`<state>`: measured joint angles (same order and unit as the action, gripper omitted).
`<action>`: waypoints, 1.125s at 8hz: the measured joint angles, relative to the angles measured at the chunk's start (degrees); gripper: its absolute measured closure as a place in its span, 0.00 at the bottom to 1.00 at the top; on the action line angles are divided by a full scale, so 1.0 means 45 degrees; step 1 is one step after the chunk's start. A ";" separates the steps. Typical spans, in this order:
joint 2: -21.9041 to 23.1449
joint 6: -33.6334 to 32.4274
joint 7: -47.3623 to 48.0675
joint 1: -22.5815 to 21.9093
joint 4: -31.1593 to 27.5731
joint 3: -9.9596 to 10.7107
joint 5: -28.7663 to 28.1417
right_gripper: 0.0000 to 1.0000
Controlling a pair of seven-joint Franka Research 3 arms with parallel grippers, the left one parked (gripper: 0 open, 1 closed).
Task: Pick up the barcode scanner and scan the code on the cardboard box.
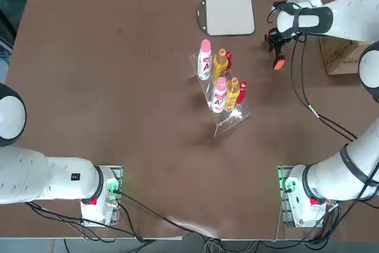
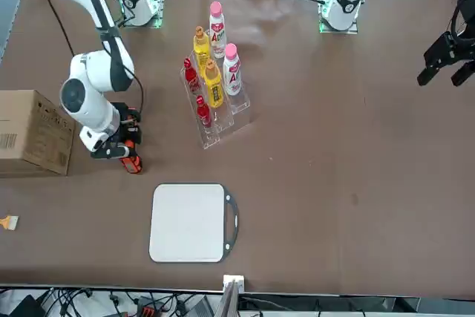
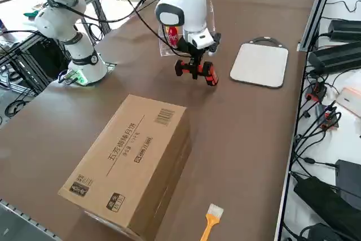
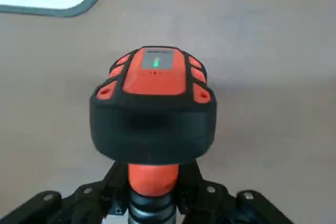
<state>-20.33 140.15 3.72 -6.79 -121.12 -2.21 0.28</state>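
The barcode scanner (image 4: 153, 109), black with orange-red trim and a small green light on its head, is clamped by its handle in my right gripper (image 4: 153, 191). The gripper (image 1: 275, 42) is shut on the scanner (image 1: 278, 61) and holds it low over the table at the far right, between the grey pad and the cardboard box (image 1: 342, 55). From the side, the scanner (image 3: 196, 70) hangs under the gripper (image 3: 195, 60), and the brown box (image 3: 131, 159) lies nearer the camera with a barcode on its top. From across the table, the scanner (image 2: 130, 159) is just right of the box (image 2: 31, 133).
A flat grey square pad (image 1: 229, 15) lies at the far edge of the table. A clear tiered rack (image 1: 231, 118) with several bottles stands mid-table. A small orange-handled brush (image 3: 211, 219) lies beyond the box, near the table's right edge.
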 joint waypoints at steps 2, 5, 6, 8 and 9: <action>-0.0602 0.1083 0.0053 -0.0063 -0.0161 0.0042 0.0000 0.56; -0.0821 0.1548 0.0054 -0.0065 -0.0261 0.0089 -0.0001 0.56; -0.0821 0.1554 0.0063 -0.0065 -0.0261 0.0089 -0.0001 0.56; -0.0775 0.1699 0.0158 -0.0064 -0.0220 0.0101 -0.0001 0.23; -0.0500 0.1594 0.0170 -0.0064 -0.0125 0.0105 0.0000 0.05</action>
<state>-22.58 147.32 4.48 -7.07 -121.68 -1.74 0.28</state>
